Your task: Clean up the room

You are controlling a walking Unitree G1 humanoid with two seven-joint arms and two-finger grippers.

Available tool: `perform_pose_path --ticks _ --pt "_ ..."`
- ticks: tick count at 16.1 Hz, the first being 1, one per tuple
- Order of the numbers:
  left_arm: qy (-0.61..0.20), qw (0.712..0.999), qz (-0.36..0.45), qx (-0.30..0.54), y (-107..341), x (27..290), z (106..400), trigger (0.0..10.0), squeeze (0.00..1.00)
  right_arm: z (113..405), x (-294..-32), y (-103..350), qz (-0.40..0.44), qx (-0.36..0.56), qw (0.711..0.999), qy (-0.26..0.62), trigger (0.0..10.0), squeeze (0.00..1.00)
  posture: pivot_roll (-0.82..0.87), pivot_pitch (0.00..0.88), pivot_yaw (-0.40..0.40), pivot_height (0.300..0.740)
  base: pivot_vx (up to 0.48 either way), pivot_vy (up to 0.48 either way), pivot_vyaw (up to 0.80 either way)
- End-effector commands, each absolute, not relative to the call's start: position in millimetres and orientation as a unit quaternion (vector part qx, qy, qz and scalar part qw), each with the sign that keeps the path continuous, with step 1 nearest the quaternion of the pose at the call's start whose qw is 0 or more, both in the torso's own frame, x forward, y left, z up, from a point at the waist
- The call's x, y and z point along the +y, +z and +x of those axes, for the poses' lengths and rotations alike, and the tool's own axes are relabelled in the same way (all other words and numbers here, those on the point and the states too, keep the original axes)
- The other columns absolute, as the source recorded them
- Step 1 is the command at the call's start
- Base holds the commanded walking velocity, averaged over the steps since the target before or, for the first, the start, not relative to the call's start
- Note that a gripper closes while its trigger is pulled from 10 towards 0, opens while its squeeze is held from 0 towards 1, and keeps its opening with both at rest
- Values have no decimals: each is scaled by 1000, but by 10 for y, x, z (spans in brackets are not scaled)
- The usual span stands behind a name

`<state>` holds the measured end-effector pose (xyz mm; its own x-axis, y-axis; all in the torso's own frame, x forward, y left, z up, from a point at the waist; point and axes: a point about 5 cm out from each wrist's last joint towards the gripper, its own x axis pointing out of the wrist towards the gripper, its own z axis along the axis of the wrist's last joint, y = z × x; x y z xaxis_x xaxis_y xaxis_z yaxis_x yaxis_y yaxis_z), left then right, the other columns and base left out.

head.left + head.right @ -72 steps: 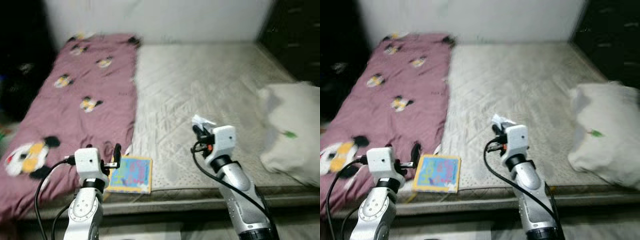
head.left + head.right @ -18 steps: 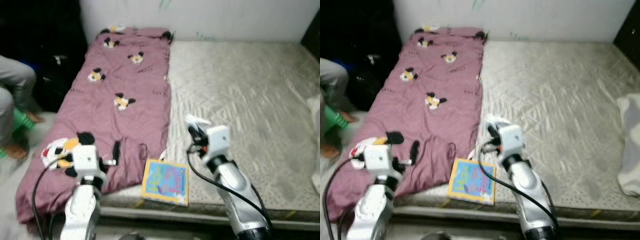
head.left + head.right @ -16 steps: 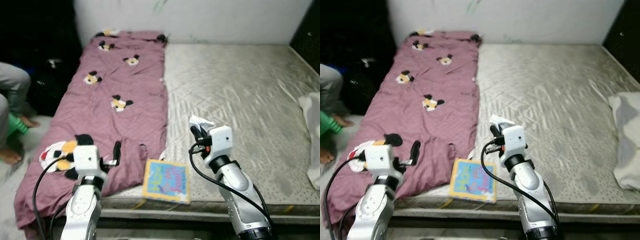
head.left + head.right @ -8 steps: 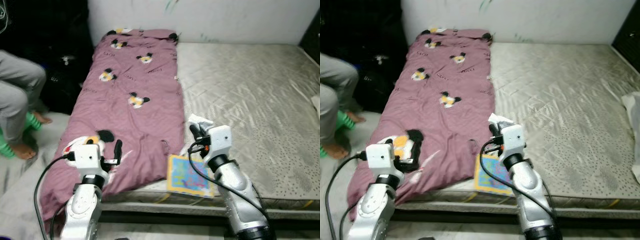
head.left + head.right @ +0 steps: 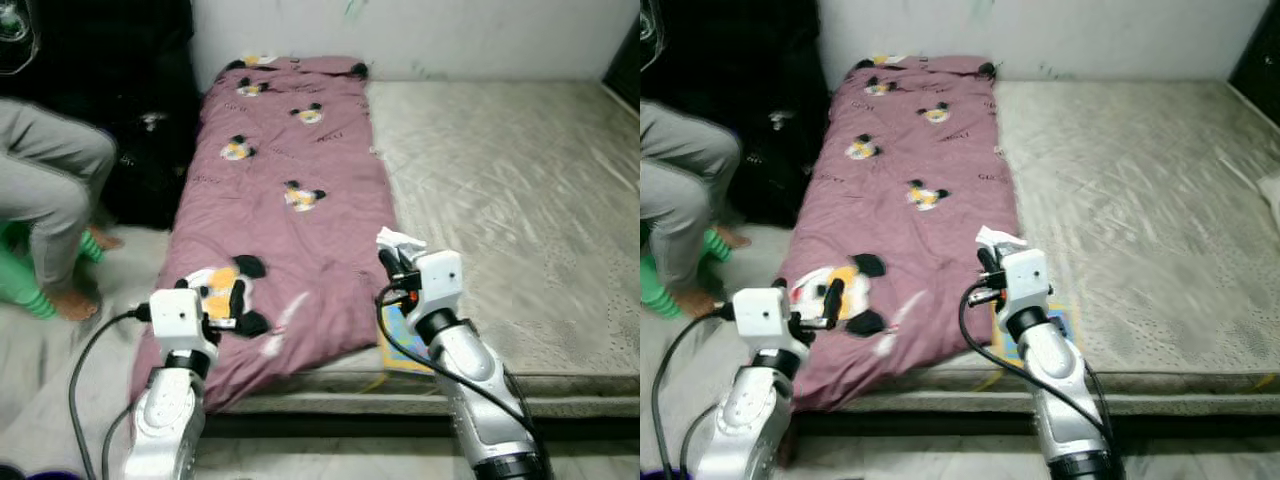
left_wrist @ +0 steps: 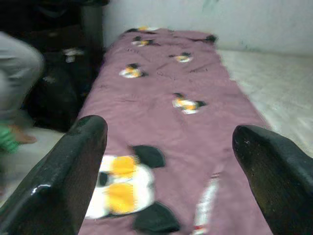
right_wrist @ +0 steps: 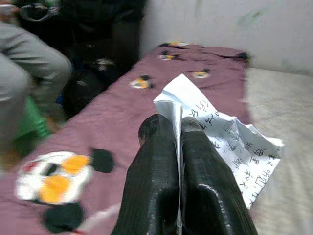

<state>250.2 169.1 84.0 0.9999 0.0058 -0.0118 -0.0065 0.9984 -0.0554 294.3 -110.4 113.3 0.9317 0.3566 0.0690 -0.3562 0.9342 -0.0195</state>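
- While the right pincer (image 7: 178,128) is clamped tight on a crumpled sheet of paper (image 7: 222,139) with handwriting on it, the step in hand looks like carrying picked-up litter away for disposal.
- That paper is held up above the near edge of the bed (image 5: 520,190), over the seam between the maroon blanket (image 5: 285,215) and the bare grey mattress; it sticks out past the fingertips and is pinched flat between them.
- By contrast, the left pincer (image 6: 171,147) is spread wide with nothing in it, held over the blanket's near end where a large cartoon mouse print (image 5: 225,290) lies.
- Also left on the bed is a colourful picture book (image 5: 1045,335), flat at the near edge just beside the blanket and partly hidden behind the right arm; it seems the next item to tidy.
- At the far left a person (image 5: 50,200) sits beside the bed, feet on the floor.
- Next, I judge, the robot must find a bin, which I cannot see, and keep its grip closed until it is there.
- One risk: thin paper could slip loose while walking.
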Motion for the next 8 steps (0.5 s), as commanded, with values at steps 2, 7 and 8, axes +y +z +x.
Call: perform_pose_path --ticks 2,7,8 --pt "8 1000 -27 7 840 1719 2505 10000 0 2953 -1073 1170 -10 -45 981 188 10000 0 56 88 13 740 0 480 0" --pt "8 1000 -27 7 838 1716 2507 10000 0 2950 -1053 1168 -1 -45 980 191 10000 0 60 83 12 740 0 480 0" --pt "7 1000 -25 5 842 1715 2508 10000 0 2948 -1047 1171 0 -47 980 192 10000 0 60 83 12 740 0 0 0"
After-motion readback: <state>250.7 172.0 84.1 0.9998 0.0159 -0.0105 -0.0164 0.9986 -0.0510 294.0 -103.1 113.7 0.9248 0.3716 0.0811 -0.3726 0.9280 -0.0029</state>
